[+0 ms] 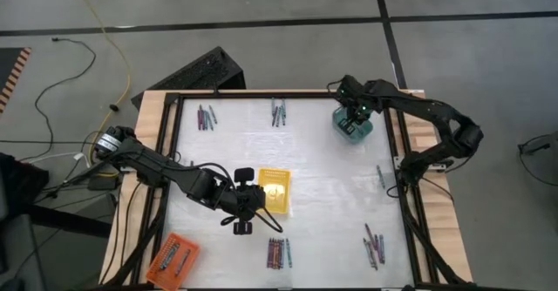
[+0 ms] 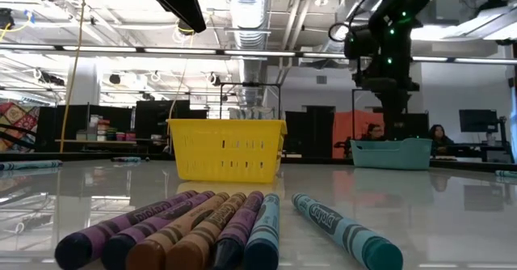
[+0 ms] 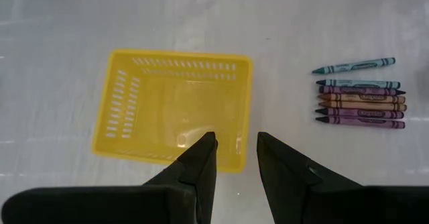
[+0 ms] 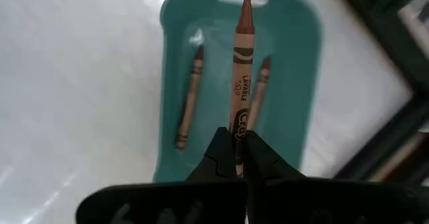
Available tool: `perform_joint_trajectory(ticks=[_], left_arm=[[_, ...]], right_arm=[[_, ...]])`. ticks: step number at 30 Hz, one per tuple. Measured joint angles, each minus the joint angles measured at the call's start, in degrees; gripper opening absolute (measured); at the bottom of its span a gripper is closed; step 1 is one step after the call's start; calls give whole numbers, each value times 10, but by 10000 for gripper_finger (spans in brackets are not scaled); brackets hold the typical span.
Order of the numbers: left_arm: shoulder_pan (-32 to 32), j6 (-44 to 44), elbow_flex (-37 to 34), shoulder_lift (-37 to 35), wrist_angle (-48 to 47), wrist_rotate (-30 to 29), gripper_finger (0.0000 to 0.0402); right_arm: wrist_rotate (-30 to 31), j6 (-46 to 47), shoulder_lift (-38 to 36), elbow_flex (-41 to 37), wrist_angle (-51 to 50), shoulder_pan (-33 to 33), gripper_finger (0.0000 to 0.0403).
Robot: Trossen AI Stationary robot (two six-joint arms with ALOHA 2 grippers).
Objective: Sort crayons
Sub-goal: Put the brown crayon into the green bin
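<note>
Right gripper (image 1: 356, 117) sits over the teal tray (image 1: 353, 127) at the far right of the table in the high view; we can't read its jaws from up there. Left gripper (image 1: 247, 206) hovers mid-table just beside the yellow tray (image 1: 275, 191). An orange tray (image 1: 173, 258) sits at the near left corner with a few crayons in it. Loose crayon groups lie around the table edge, the nearest one (image 1: 277, 253) just past the left gripper.

Low view: six crayons (image 2: 186, 229) lie side by side up front, a seventh teal one (image 2: 346, 231) slightly apart. Yellow tray behind them, teal tray to the right with the right arm above it.

Left wrist view: left fingers (image 3: 198, 163) are parted with nothing between them, over the yellow tray's edge. The tray looks empty. The crayon row (image 3: 360, 102) lies to one side, well apart from the fingers.

Right wrist view: right gripper (image 4: 234, 150) is clamped on a brown crayon (image 4: 242, 70), held lengthwise over the teal tray (image 4: 301, 49). Two brown crayons (image 4: 190, 96) already lie inside.

We judge the step as dropping brown into teal. Next: the right jaws release low over the tray so the crayon doesn't bounce out. The left then needs to shift to the row and line up on one crayon without nudging its neighbours.
</note>
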Motion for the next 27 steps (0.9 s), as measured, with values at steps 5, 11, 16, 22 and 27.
perform_joint_trajectory(ticks=[5,11,16,22,27], left_arm=[[6,0,0,0,0,0,98],[9,-4,0,0,0,0,98],[8,-9,0,0,0,1,98],[8,-9,0,0,0,1,98],[8,-8,0,0,0,1,98]], right_arm=[[-13,-11,5,-33,15,-9,0],[-4,7,5,-61,50,-20,19],[-3,7,5,-62,59,-19,76],[-1,24,-6,-62,38,-15,125],[21,49,-50,-47,-23,4,138]])
